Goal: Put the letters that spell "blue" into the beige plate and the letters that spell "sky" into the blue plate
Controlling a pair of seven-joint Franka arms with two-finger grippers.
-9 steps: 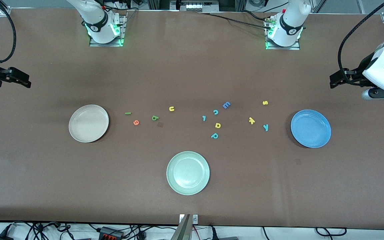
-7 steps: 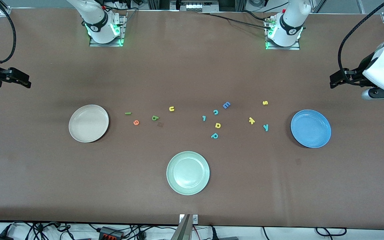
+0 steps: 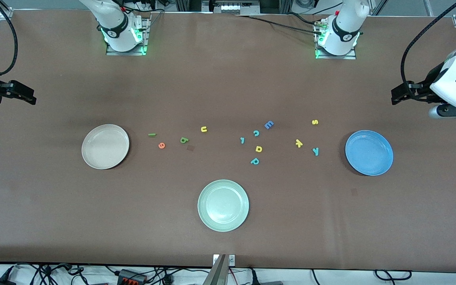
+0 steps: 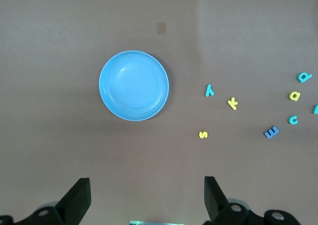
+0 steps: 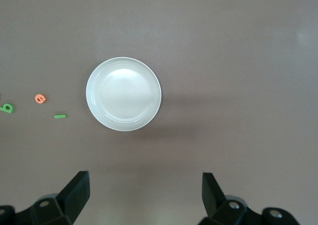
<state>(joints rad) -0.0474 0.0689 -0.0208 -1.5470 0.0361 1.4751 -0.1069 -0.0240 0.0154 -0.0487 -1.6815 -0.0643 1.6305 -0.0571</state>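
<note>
The beige plate lies toward the right arm's end. Beside it lie the dark green "l", orange "e", green "b" and yellow "u". The blue plate lies toward the left arm's end, with yellow "s", yellow "k" and teal "y" beside it. My right gripper hangs open over bare table by the beige plate. My left gripper hangs open over bare table by the blue plate.
A pale green plate sits nearest the front camera, mid-table. Between the two letter groups lie a blue "E", a teal "c", a small teal letter, a yellow "a" and a teal "p".
</note>
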